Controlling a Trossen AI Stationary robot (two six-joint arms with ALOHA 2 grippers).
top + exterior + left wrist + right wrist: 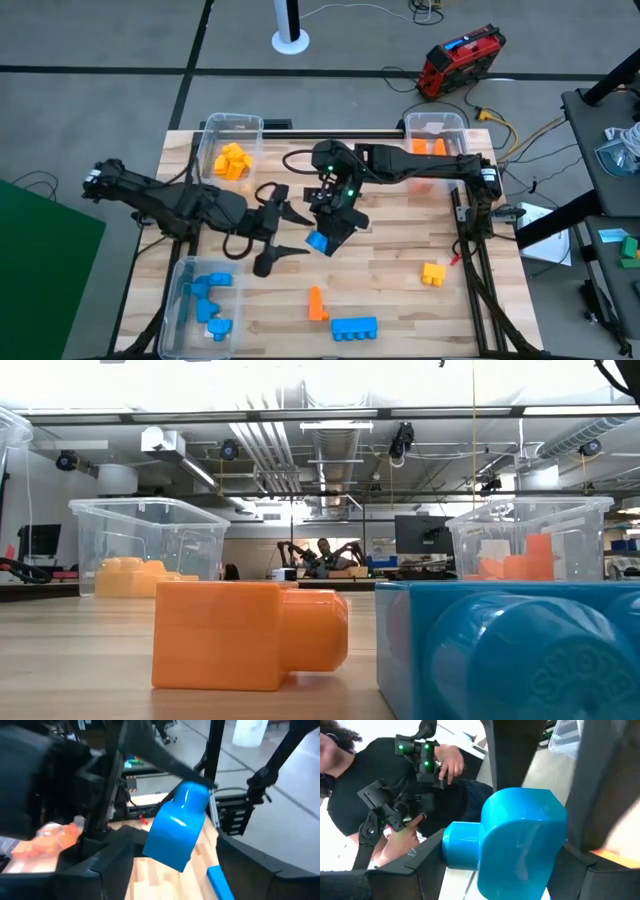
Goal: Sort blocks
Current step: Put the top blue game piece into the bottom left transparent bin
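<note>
The blue block (319,242) hangs above the table's middle, pinched in your right gripper (327,235), whose fingers close on its sides. Your left gripper (283,235) waits just beside it, fingers spread wide and empty. I judge this a handover. Next, close the left fingers on the block, free the right, then carry it to the near-left bin (182,285) holding blue blocks (208,300).
</note>
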